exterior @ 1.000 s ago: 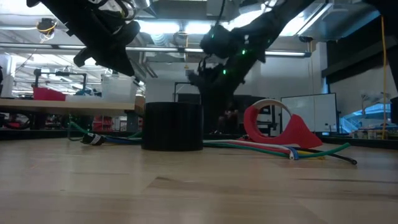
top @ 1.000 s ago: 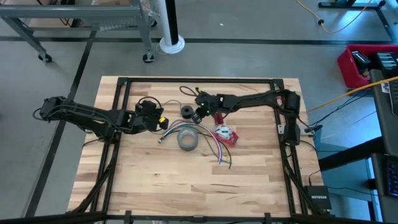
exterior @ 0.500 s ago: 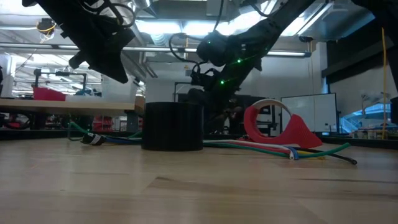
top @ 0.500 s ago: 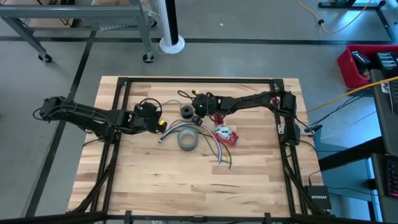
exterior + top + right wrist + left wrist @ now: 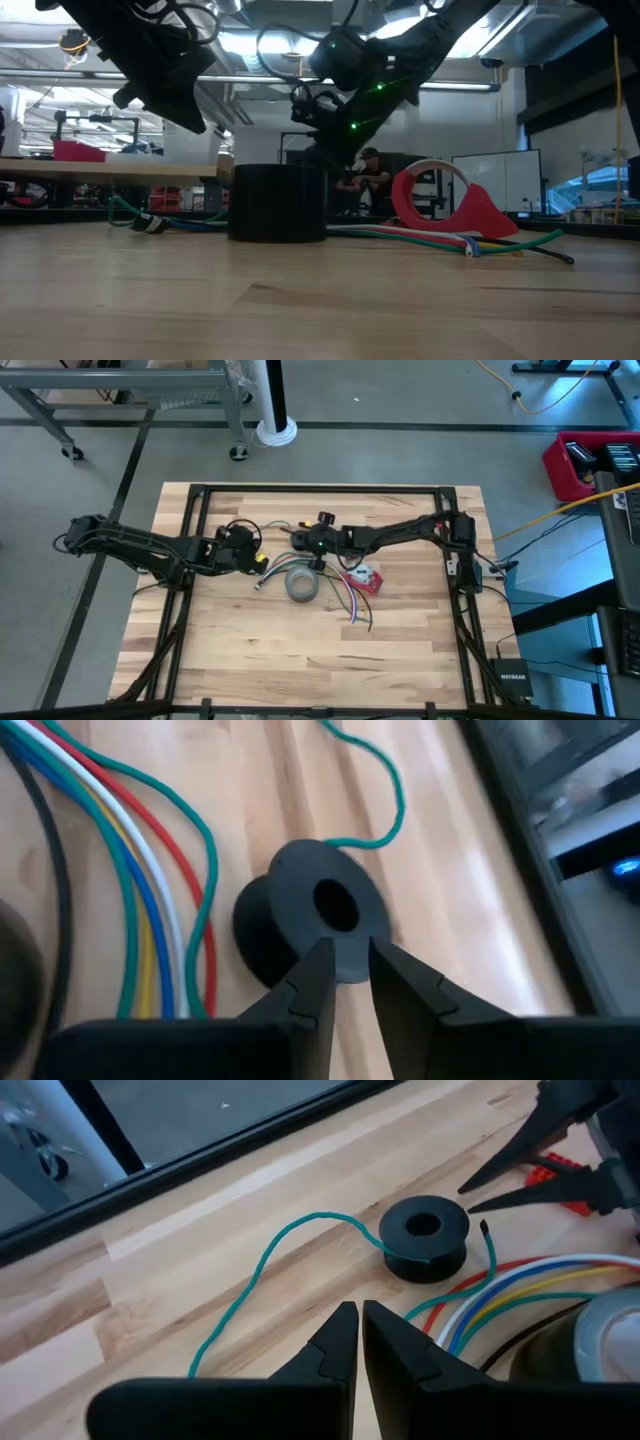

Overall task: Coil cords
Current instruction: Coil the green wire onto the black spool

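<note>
A thin green cord (image 5: 262, 1270) lies slack on the wooden table and runs up against a small black spool (image 5: 425, 1237); its dark tip (image 5: 484, 1227) points up beside the spool. My right gripper (image 5: 348, 960) hovers open just over the spool's near rim (image 5: 350, 965), slanting down from the table's right; I cannot tell if it touches. My left gripper (image 5: 359, 1332) is shut, above the table left of the spool (image 5: 298, 540), with nothing visible between its fingers. The cord passes beside it and under its body.
A grey tape roll (image 5: 302, 585) stands just in front of the spool. A bundle of red, white, blue, yellow and green wires (image 5: 345, 596) fans out beside it. A red tape dispenser (image 5: 362, 577) lies to the right. A small plug (image 5: 150, 223) rests on the table's left part.
My right gripper has swung toward the table's left over the black spool, rolling strongly about its own line. My left gripper has stayed in place and rolled slightly. The cord and spool have not moved.
</note>
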